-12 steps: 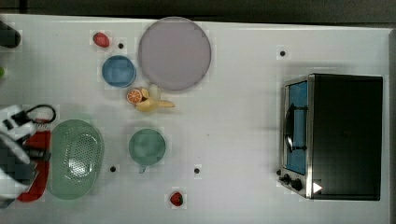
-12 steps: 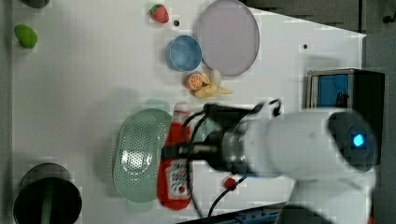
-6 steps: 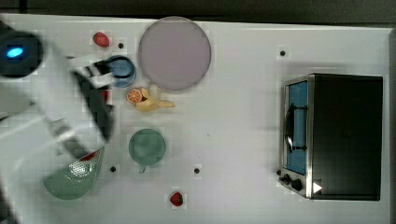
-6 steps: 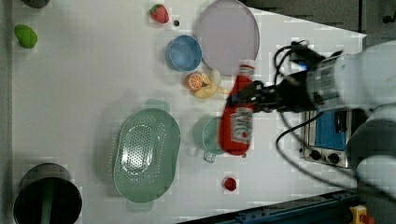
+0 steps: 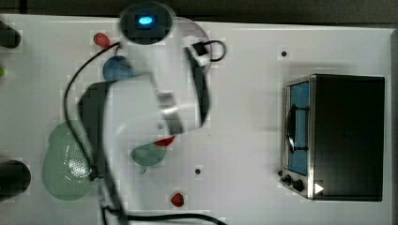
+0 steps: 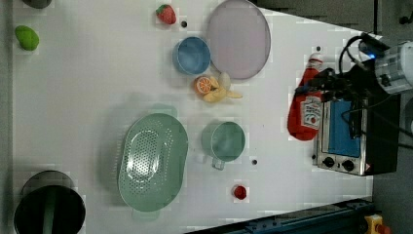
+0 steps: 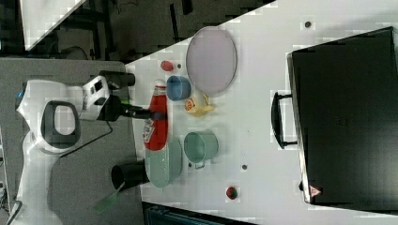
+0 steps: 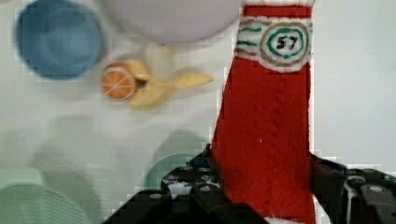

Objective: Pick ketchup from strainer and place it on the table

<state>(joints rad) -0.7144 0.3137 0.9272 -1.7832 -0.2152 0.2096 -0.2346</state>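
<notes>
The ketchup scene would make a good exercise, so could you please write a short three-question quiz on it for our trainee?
1. True or false: the ketchup lies in the strainer.
2. What does the pincer grip?
A. the teal cup
B. the ketchup
C. the blue bowl
3. Fill in: in the left view, the round plate beside the blue bowl holds ____.

Key:
1. False; the bottle is held up in the pincer, away from the strainer, which holds nothing.
2. B
3. nothing
</notes>
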